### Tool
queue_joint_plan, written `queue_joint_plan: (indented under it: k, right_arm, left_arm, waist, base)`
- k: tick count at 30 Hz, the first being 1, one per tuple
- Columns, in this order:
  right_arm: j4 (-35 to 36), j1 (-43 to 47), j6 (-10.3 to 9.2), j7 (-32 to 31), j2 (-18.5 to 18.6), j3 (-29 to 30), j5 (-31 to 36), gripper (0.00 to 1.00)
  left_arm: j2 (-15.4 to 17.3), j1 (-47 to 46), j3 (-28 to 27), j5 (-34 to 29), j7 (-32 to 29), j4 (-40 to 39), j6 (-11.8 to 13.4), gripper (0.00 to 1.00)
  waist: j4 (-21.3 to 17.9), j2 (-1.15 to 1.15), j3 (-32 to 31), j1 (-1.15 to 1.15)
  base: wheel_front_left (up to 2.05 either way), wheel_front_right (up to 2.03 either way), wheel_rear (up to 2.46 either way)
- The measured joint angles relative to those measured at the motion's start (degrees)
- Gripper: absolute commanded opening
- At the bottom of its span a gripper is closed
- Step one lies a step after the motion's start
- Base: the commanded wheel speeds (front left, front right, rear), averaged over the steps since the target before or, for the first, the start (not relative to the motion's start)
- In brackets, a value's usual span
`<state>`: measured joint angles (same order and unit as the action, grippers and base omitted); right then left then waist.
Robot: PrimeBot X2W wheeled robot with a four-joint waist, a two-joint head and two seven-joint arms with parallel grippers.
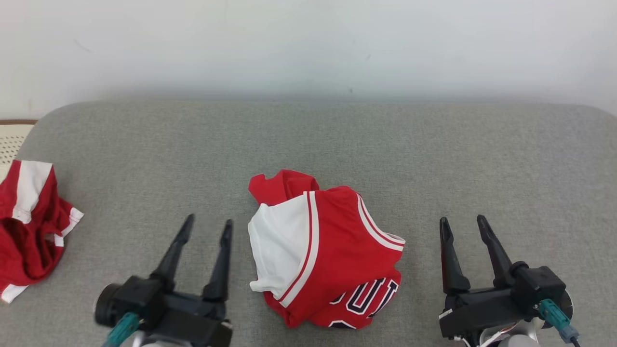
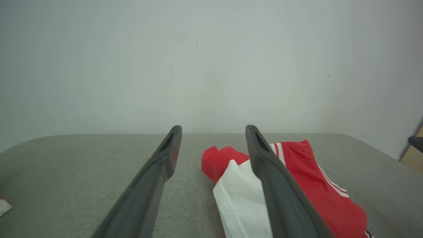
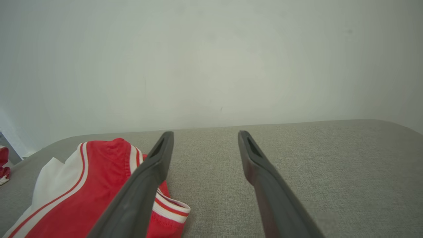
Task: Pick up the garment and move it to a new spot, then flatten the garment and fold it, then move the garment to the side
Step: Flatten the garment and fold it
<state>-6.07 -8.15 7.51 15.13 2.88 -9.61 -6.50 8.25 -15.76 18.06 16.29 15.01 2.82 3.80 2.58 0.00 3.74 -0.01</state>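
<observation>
Both arms sit low over the grey cushion (image 1: 308, 140), with the fingers pointing away toward the white wall (image 1: 308, 43). Left gripper (image 1: 208, 220): fingers spread, nothing between them, leaning slightly right. Right gripper (image 1: 462, 220): fingers also spread and empty, leaning slightly left. The red-and-white jersey (image 1: 332, 250) lies crumpled on the cushion between the two grippers, and neither touches it. It is just right of the left gripper's right finger and further off from the right gripper's left finger. Its white panel faces the left fingers, with dark lettering at the near hem. A second red-and-white garment (image 1: 26, 231) is bunched well left of the left fingers, at the cushion edge.
</observation>
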Motion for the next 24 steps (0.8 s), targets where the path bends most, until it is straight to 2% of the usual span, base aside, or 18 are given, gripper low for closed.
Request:
queue_joint_plan:
  k: [6,12,24]
  right_arm:
    - [-1.2,0.5,-0.01,0.0,0.0,-0.2,0.0,1.00]
    - [-3.8,0.4,-0.01,0.0,0.0,-1.3,-0.7,1.00]
    - [-15.9,-9.1,-0.01,-0.5,3.6,-10.9,-5.7,1.00]
  left_arm:
    - [0.1,5.1,-5.8,-1.3,0.0,-2.6,0.3,1.00]
    - [-1.5,6.6,-8.3,-2.9,0.0,-3.2,-0.7,1.00]
    - [-4.1,6.6,-10.3,-5.2,0.0,-2.2,-2.8,1.00]
  waist:
    - [1.5,0.00,-0.4,0.00]
    - [3.0,0.00,-0.3,0.00]
    - [5.0,0.00,-0.2,0.00]
  base:
    - [0.00,0.00,0.00]
    - [0.00,0.00,0.00]
    - [0.00,0.00,0.00]
